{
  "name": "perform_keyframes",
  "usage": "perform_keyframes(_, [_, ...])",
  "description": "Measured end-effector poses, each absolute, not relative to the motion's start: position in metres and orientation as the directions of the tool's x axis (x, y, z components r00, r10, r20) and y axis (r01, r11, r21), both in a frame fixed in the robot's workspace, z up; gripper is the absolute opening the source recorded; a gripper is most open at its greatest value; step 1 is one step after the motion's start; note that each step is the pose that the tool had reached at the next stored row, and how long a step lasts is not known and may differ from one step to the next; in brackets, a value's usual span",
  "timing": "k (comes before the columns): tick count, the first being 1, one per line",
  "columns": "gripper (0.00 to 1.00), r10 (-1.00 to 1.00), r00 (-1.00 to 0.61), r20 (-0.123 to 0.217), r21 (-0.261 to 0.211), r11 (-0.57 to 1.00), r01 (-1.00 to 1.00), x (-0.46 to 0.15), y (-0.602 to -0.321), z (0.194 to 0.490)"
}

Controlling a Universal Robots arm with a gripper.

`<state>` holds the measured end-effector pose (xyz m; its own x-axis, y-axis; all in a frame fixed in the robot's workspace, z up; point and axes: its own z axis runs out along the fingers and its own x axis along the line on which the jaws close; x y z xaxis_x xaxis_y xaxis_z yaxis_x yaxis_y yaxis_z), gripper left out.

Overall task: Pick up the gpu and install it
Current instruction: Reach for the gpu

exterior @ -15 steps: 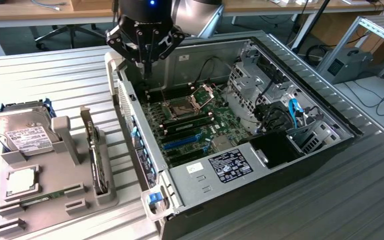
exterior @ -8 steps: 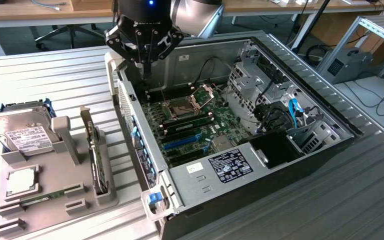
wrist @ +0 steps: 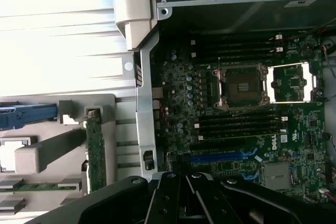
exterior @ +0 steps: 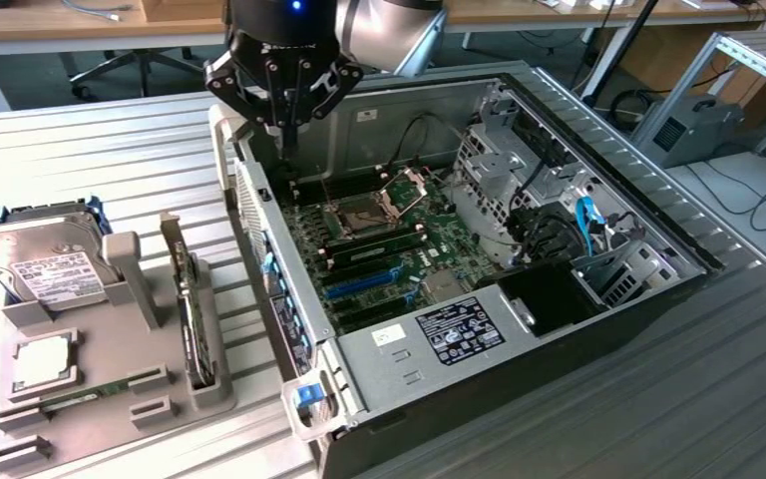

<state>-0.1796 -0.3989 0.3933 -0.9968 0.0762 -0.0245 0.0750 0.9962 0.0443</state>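
The gpu (exterior: 194, 321) stands on edge in a slot of the grey holder (exterior: 117, 344) at the exterior view's left, its silver bracket pointing up. In the wrist view the gpu (wrist: 96, 153) appears edge-on as a thin green strip. My gripper (exterior: 284, 138) hangs over the far-left corner of the open computer case (exterior: 622, 175), well away from the gpu. Its black fingers are shut with nothing between them. In the wrist view the gripper (wrist: 178, 205) sits above the motherboard (wrist: 236, 124), close to the blue expansion slot (wrist: 220, 157).
On the holder also sit a silver hard drive (exterior: 44, 264) in a blue frame, a square chip (exterior: 44, 359) and a thin RAM stick (exterior: 84, 394). The case's metal wall (exterior: 270, 269) stands between holder and motherboard. Cables and drive bays (exterior: 557, 230) crowd the case's far side.
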Motion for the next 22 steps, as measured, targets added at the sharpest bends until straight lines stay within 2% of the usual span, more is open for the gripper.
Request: perform_keyframes(22, [0.11,0.076,-0.997,-0.025,0.044,0.996,0.075,-0.1878,-0.3989,0.3933])
